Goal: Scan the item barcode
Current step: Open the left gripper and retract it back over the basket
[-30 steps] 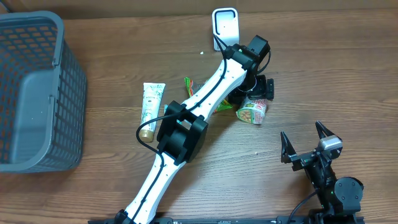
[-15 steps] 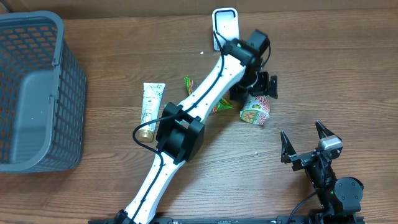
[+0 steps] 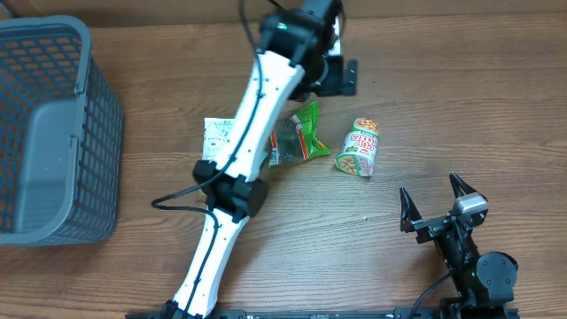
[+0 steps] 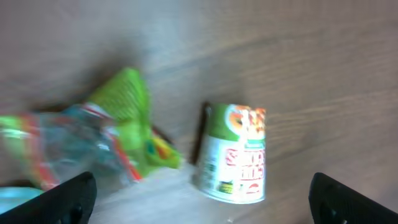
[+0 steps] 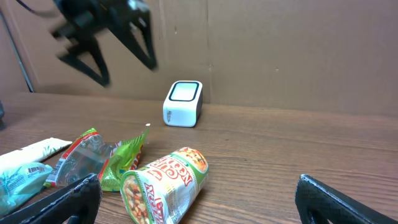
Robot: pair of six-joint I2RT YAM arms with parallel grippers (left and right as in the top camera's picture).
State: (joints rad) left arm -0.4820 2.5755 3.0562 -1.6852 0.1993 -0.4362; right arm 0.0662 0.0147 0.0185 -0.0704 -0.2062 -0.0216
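The wood-grain worktop (image 3: pixel 461 97) carries a grey plastic lattice basket (image 3: pixel 53 133) at 9 o'clock. The cylindrical paper noodle cup (image 3: pixel 359 149) lies on its side near centre, a crinkled green foil packet (image 3: pixel 301 133) at its 9 o'clock. The left pincer (image 5: pixel 126 71) at 12 o'clock and the right pincer (image 3: pixel 430 188) at 5 o'clock both gape, released.

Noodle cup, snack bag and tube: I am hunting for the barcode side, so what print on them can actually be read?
Noodle cup: red lettering on the wall, reading "CUP NOODLES".
Snack bag: print too small to read.
Tube: green print, too small to read.
White scanner: no text shows.
No barcode can be made out in any view.
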